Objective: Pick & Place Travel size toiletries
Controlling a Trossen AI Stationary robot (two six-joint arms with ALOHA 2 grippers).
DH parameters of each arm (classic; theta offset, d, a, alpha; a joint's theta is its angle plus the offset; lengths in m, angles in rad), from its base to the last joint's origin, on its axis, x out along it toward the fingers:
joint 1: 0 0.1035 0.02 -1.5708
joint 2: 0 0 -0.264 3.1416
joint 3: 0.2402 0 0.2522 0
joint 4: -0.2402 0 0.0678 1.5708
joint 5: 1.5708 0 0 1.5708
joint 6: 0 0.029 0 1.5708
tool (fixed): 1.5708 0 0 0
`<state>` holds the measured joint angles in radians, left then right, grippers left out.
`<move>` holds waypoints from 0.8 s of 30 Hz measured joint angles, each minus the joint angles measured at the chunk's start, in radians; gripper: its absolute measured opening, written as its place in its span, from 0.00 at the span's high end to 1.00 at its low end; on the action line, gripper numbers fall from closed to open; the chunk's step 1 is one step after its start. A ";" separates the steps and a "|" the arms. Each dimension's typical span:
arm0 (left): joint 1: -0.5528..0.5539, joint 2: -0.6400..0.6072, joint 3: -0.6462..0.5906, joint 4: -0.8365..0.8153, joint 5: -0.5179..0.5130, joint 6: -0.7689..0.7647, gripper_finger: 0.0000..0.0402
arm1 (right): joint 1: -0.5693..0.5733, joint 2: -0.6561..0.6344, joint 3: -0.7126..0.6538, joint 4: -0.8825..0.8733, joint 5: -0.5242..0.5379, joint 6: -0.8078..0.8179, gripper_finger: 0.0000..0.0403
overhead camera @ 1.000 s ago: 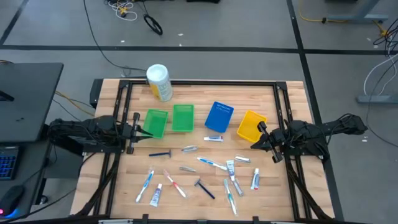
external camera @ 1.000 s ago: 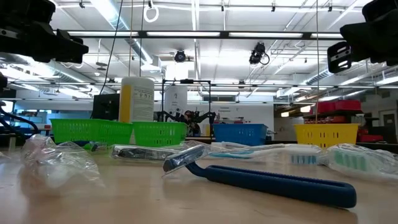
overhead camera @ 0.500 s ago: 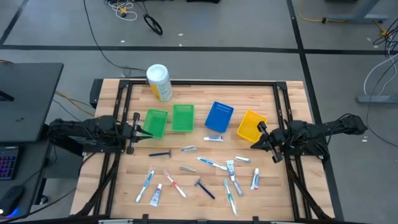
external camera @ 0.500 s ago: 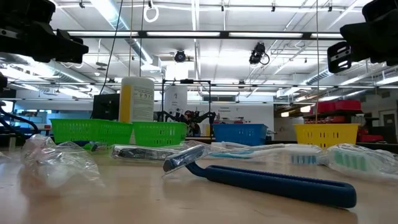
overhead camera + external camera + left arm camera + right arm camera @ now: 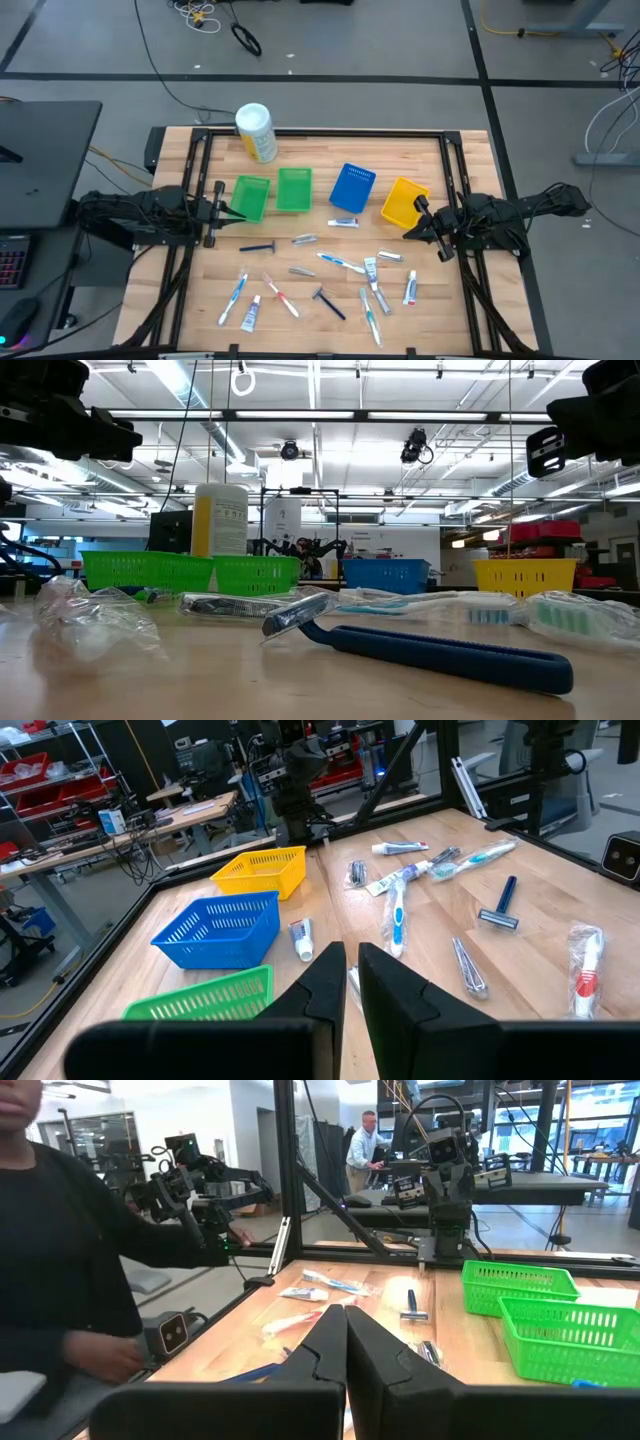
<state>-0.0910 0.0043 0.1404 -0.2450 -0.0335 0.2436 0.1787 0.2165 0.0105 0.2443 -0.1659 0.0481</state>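
Observation:
The travel size toiletries lie scattered on the near half of the wooden table (image 5: 420,150). Among them are a dark blue razor (image 5: 258,247), toothbrushes (image 5: 340,262), small white tubes (image 5: 344,222) and silvery pieces (image 5: 304,239). In the low view another blue razor (image 5: 420,645) lies closest. My left gripper (image 5: 222,205) hovers nearly shut at the table's left edge, beside a green bin, and holds nothing. My right gripper (image 5: 418,210) hovers shut at the right edge, next to the yellow bin, and also holds nothing. The right gripper's own fingers show pressed together in the wrist views, the left's slightly apart.
Two green bins (image 5: 251,197) (image 5: 294,189), a blue bin (image 5: 351,187) and a yellow bin (image 5: 403,201) stand in a row across the table's middle. A white-and-yellow canister (image 5: 256,132) stands at the far left. A person in dark clothing (image 5: 60,1260) is by the near edge.

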 joint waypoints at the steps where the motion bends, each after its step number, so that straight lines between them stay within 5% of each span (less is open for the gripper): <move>1: 0.000 0.000 0.000 0.000 0.000 0.000 0.90 | 0.000 0.000 0.000 0.000 0.000 0.000 1.00; 24: 0.000 0.000 0.000 0.000 0.000 0.000 0.90 | 0.000 0.000 0.000 0.009 0.016 -0.007 1.00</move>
<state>-0.0907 0.0044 0.1406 -0.2448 -0.0338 0.2436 0.1783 0.2169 0.0105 0.2531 -0.1499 0.0406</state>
